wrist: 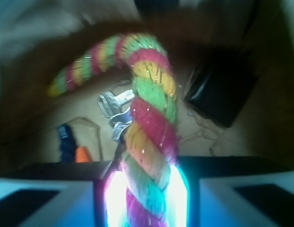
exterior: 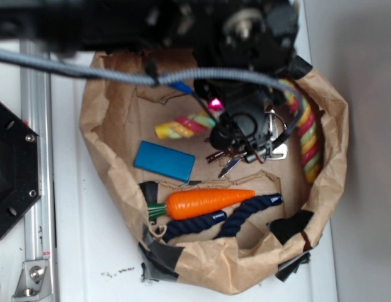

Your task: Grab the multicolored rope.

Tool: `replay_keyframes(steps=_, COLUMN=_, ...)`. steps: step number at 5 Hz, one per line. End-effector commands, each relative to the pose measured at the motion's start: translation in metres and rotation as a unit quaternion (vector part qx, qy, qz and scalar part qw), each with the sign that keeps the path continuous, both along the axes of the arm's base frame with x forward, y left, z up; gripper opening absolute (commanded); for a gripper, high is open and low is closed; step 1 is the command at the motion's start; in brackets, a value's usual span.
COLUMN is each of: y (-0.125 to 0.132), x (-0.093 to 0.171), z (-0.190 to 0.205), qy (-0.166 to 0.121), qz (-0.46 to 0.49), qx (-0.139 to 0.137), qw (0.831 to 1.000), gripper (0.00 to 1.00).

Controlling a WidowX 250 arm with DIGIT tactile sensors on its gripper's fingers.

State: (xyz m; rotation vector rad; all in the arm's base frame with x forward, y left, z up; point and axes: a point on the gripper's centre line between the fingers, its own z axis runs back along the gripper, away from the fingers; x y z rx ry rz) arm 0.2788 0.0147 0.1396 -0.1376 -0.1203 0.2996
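A thick, twisted multicolored rope (exterior: 306, 135) with pink-red, yellow and light green strands lies curved inside a crumpled brown paper bag (exterior: 94, 135) that sits opened out like a shallow basket on a white tabletop (exterior: 88, 251). In the exterior view one end of the rope shows left of centre, and its long body reappears running down the right inner wall of the bag; the stretch between is hidden under the black robot arm. The black gripper (exterior: 245, 123) hangs over the middle of the bag, right at the rope. In the wrist view the rope (wrist: 149, 127) fills the centre, its plump strands spiralling and flecked with fine glittery thread, and it passes straight between the two fingers (wrist: 47, 194), which sit close against its sides, so the pincer appears closed around the rope. The far part of the rope bends away to the left in that view. Near the gripper lies a small bunch of silver metal keys (exterior: 245, 154). Left of the keys rests a flat blue rectangular block (exterior: 164, 161). Nearer the front edge lies an orange plastic toy carrot (exterior: 204, 202) with a green top, touching a dark navy blue twisted rope (exterior: 242, 214) bent beneath it. Black tape (exterior: 160, 251) patches the bag's near rim.
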Motion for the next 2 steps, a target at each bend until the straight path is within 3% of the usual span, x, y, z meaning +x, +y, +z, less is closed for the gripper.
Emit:
replay_keyframes(steps=1, y=0.0136, x=-0.0207, z=0.0553, qy=-0.016, qz=-0.069, qx=0.035, qw=0.997, gripper=0.0)
replay_keyframes(steps=2, y=0.0086, x=-0.0156, z=0.049, qy=0.01, qz=-0.085, qx=0.027, qw=0.996, gripper=0.0)
